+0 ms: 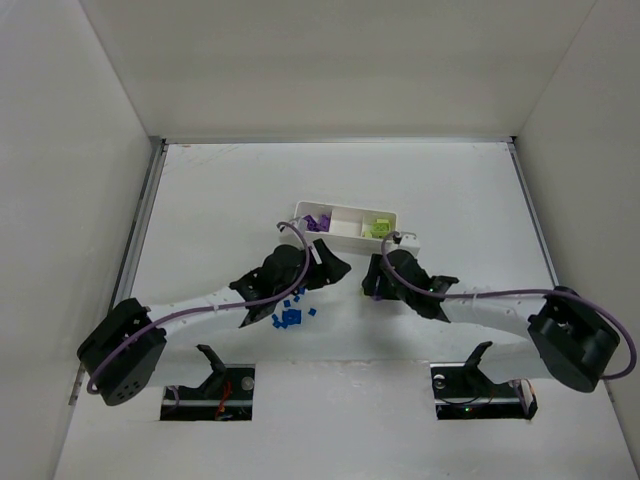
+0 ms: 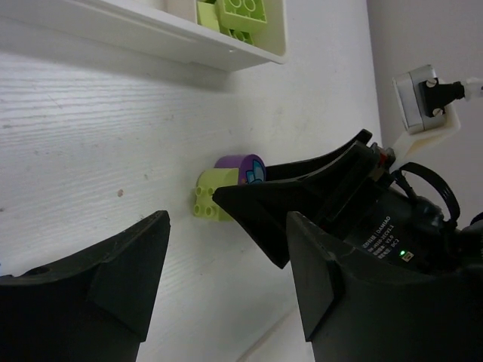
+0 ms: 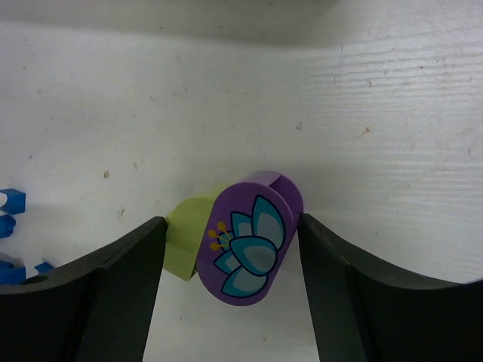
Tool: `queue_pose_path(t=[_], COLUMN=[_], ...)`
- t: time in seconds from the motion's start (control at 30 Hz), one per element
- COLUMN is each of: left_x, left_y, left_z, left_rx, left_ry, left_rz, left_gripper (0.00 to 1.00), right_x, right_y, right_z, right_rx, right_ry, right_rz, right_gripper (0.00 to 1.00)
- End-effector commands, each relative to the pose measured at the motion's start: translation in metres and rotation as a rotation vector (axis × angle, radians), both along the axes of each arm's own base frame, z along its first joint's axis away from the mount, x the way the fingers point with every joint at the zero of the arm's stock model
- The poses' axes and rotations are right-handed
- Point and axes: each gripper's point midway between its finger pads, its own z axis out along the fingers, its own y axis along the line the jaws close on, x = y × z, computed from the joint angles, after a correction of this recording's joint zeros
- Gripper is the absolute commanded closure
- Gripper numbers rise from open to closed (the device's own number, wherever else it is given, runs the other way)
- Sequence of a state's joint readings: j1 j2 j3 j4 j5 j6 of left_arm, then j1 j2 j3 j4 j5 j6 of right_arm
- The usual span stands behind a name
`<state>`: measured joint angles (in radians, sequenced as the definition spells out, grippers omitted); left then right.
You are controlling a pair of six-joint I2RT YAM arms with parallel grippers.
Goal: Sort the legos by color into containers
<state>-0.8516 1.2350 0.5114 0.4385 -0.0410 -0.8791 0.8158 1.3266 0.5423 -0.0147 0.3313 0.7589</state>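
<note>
My right gripper point(image 3: 230, 241) is shut on a purple brick with a flower print point(image 3: 249, 237) that is joined to a yellow-green brick point(image 3: 183, 234), low over the table in front of the white tray point(image 1: 345, 240). The pair also shows in the left wrist view, purple point(image 2: 235, 166) on yellow-green point(image 2: 210, 197). My left gripper point(image 2: 226, 230) is open and empty, just left of the right gripper point(image 1: 372, 282). Purple bricks point(image 1: 318, 222) lie in the tray's left compartment, yellow-green ones point(image 1: 378, 226) in the right. Several tiny blue bricks point(image 1: 290, 314) lie under the left arm.
The tray's near wall point(image 2: 151, 38) runs across the top of the left wrist view, with yellow-green bricks point(image 2: 241, 15) behind it. A few blue bricks point(image 3: 9, 207) sit at the left edge of the right wrist view. White walls enclose the table.
</note>
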Motion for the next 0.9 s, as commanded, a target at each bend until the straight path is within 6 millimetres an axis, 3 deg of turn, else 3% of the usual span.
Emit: queue_pose_path(t=[0.0, 0.23, 0.37, 0.67, 0.87], left_x=[-0.006, -0.014, -0.023, -0.025, -0.016], left_y=[-0.011, -0.006, -0.01, -0.007, -0.005], left_z=[0.017, 0.016, 0.038, 0.051, 0.048], left_rx=[-0.129, -0.198, -0.282, -0.298, -0.279], left_ry=[0.028, 0.069, 0.002, -0.061, -0.08], left_rz=[-0.043, -0.044, -0.079, -0.075, -0.053], left_gripper=[0.39, 0.38, 0.41, 0.42, 0.46], right_x=[0.007, 0.009, 0.018, 0.026, 0.028], right_y=[0.01, 0.029, 0.041, 0.063, 0.062], right_z=[0.035, 0.083, 0.104, 0.131, 0.139], right_rx=[0.098, 0.283, 0.387, 0.528, 0.605], right_ry=[-0.102, -0.174, -0.168, -0.139, -0.12], right_rz=[0.027, 0.121, 0.129, 0.147, 0.122], right_gripper=[0.42, 0.42, 0.42, 0.42, 0.42])
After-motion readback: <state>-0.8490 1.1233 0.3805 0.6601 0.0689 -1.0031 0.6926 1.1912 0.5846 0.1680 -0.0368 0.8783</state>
